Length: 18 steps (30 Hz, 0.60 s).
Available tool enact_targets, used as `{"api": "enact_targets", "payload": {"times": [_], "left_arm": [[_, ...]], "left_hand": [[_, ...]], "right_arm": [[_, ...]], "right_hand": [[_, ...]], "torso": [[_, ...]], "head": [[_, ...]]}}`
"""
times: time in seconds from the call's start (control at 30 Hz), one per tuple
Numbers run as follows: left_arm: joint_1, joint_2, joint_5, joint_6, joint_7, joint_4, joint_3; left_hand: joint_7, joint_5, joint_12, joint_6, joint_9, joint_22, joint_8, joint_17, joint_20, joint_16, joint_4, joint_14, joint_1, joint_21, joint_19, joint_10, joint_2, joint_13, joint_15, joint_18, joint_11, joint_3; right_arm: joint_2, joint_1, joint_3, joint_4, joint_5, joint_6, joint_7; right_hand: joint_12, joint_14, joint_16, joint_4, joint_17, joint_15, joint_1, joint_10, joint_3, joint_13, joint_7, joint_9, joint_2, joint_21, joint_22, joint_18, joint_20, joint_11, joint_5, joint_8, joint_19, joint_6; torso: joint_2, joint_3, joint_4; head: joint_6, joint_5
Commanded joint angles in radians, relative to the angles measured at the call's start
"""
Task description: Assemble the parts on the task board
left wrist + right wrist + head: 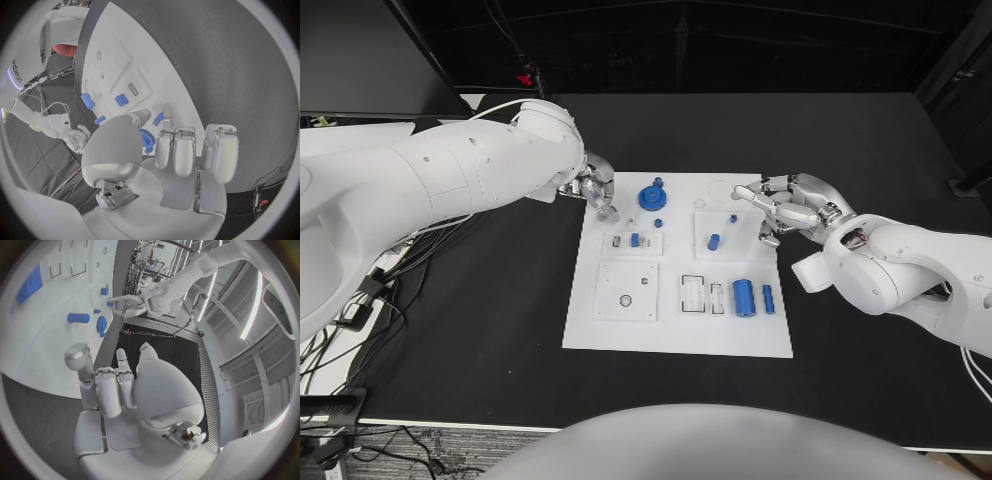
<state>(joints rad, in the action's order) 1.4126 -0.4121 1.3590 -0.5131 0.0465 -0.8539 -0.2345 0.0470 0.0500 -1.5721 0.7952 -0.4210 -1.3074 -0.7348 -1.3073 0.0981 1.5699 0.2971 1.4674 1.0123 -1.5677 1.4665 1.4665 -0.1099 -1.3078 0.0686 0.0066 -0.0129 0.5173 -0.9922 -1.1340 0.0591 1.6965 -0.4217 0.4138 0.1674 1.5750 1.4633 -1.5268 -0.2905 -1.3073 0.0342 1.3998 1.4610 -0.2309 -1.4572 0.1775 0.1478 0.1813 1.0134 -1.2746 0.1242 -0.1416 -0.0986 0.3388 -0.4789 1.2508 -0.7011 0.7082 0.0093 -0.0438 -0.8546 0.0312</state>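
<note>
The white task board (678,330) lies in the middle of the black table. A blue round gear-like part (652,196) stands near its far edge, and a blue peg (714,241) and a smaller blue piece (635,240) sit mid-board. A large blue cylinder (744,298) and a thin blue bar (767,297) lie at the right. My left hand (593,188) hovers at the board's far left corner with a small blue piece held between its thumb and fingertips, beside the gear (147,137). My right hand (790,208) hangs over the far right edge, loosely bent and holding nothing.
White recessed fixtures (627,291) with slots cover the board's near half. Cables (365,300) hang off the table's left edge. Bare black tabletop (473,340) lies on both sides of the board and in front of it.
</note>
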Motion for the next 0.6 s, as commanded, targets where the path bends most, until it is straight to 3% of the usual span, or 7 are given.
{"api": "enact_targets", "payload": {"times": [0.03,0.6], "left_arm": [[0.000,0.001,-0.003,-0.008,-0.010,0.001,0.000],[0.000,0.000,0.019,0.027,-0.023,0.004,0.000]], "left_hand": [[0.001,-0.002,0.001,-0.004,0.002,-0.263,0.007,-0.263,-0.006,0.001,-0.003,0.103,-0.006,-0.003,0.104,0.104,0.007,-0.263,-0.002,-0.007,0.003,0.000],[0.005,-0.002,0.001,-0.014,-0.001,-0.263,0.013,-0.263,-0.007,0.001,-0.003,0.103,-0.012,-0.003,0.104,0.104,-0.002,-0.263,-0.005,-0.007,0.006,-0.005]], "right_arm": [[0.001,-0.001,0.000,0.001,-0.002,-0.005,0.006],[-0.002,-0.001,0.000,0.003,-0.002,-0.004,0.005]], "right_hand": [[-0.004,0.056,0.001,-0.001,-0.179,0.000,0.010,0.110,-0.006,-0.114,-0.001,-0.001,0.003,-0.003,-0.001,0.006,0.000,-0.001,0.002,-0.007,-0.006,0.008],[-0.004,0.056,0.001,-0.001,-0.179,0.000,0.010,0.110,-0.006,-0.114,-0.001,-0.001,0.003,-0.003,-0.001,0.006,0.000,-0.001,0.002,-0.007,-0.006,0.008]], "torso": [[0.000,0.0000,-0.0005],[0.000,0.0003,-0.0004]], "head": [[0.000,0.000],[-0.004,-0.001]]}}
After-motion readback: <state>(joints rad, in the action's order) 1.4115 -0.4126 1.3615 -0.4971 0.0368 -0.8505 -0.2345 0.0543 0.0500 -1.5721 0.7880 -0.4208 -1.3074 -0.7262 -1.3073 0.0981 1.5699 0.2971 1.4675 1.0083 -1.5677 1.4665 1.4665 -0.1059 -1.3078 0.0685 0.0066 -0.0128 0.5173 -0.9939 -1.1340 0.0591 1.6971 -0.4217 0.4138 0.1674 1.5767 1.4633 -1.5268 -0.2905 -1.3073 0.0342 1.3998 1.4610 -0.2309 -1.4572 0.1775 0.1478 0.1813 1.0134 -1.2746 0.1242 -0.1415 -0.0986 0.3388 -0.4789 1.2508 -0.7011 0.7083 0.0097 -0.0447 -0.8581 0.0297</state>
